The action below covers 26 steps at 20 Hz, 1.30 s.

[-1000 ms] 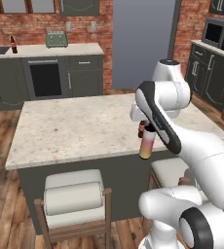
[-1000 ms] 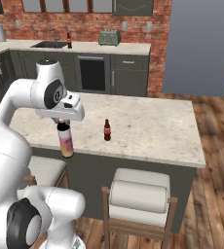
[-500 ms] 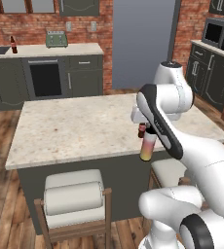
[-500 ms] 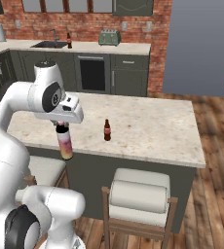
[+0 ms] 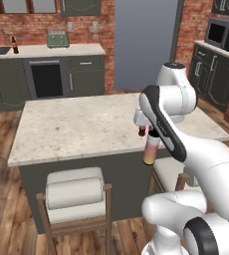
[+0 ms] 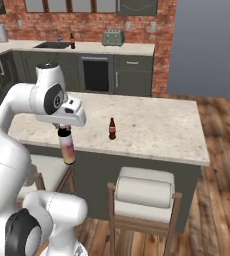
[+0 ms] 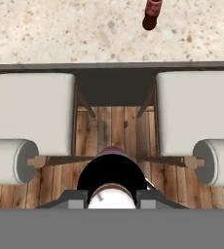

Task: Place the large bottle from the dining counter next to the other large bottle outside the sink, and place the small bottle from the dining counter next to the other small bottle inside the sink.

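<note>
Large bottle (image 6: 67, 149) hangs gripped in claw (image 6: 64, 131).

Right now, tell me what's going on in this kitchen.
The arm's pincer is shut on the cap of the large bottle and holds it in the air off the near edge of the dining counter, above the stools. The small bottle stands on the counter. Far back, the other large bottle stands beside the sink.

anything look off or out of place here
Nothing stands out. The tall yellow-to-pink bottle hangs upright in the gripper off the beige stone counter's edge; the short brown bottle stands upright on it.
</note>
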{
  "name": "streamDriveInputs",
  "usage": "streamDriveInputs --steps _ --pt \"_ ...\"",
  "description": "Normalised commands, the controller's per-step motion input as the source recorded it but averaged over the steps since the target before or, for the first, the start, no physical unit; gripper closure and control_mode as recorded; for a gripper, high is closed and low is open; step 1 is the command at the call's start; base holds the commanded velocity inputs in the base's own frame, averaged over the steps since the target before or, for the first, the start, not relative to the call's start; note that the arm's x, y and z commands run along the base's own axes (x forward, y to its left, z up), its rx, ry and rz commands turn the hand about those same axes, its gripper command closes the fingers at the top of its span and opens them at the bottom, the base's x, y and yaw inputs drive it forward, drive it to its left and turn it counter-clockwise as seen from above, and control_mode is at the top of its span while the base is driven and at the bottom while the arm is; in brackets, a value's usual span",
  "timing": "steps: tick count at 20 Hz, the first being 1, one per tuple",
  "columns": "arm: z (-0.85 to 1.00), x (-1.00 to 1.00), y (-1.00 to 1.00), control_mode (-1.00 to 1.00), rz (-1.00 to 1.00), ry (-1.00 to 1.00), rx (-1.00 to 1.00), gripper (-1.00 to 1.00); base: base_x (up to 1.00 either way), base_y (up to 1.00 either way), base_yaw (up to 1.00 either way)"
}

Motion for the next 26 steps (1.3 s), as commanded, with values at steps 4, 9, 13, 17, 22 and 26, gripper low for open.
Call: streamDriveInputs --steps 4,9,13,17,22,26 --pt "0.00 0.00 0.00 1.00 0.00 0.00 0.00 1.00 -1.00 0.32 0.00" --pt "0.00 0.00 0.00 1.00 0.00 0.00 0.00 1.00 -0.78 0.76 -0.01" --pt "0.00 0.00 0.00 1.00 0.00 0.00 0.00 1.00 -0.20 1.00 -0.09" --pt "0.00 0.00 0.00 1.00 0.00 0.00 0.00 1.00 -0.03 1.00 -0.12" --pt "0.00 0.00 0.00 1.00 0.00 0.00 0.00 1.00 0.01 1.00 -0.10" --pt "0.00 0.00 0.00 1.00 0.00 0.00 0.00 1.00 0.18 1.00 0.00"
